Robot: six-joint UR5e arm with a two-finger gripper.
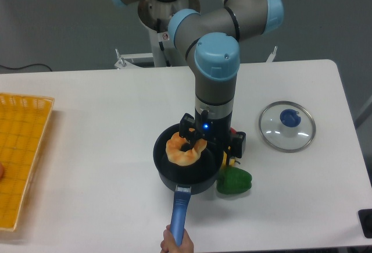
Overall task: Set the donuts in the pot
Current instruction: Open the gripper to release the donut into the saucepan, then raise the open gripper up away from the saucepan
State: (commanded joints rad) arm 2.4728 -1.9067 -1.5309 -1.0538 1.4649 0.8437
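Donuts (pixel 185 149), here one golden ring, sit over the dark saucepan (pixel 168 168) at lower centre of the frame, with the gripper (pixel 192 143) right on the ring; whether its jaws clamp or have released it I cannot tell. A human hand (pixel 174 242) steadies the blue handle at the bottom edge. Best to open fully, then lift straight up, clear of the rim and the green pepper (pixel 235 181) beside it.

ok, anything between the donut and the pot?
Nothing visible. The donut hangs at the claw directly over the open pot. The glass lid lies off to the right on the table. A green pepper sits beside the pot, outside it. A hand holds the pot's blue handle.
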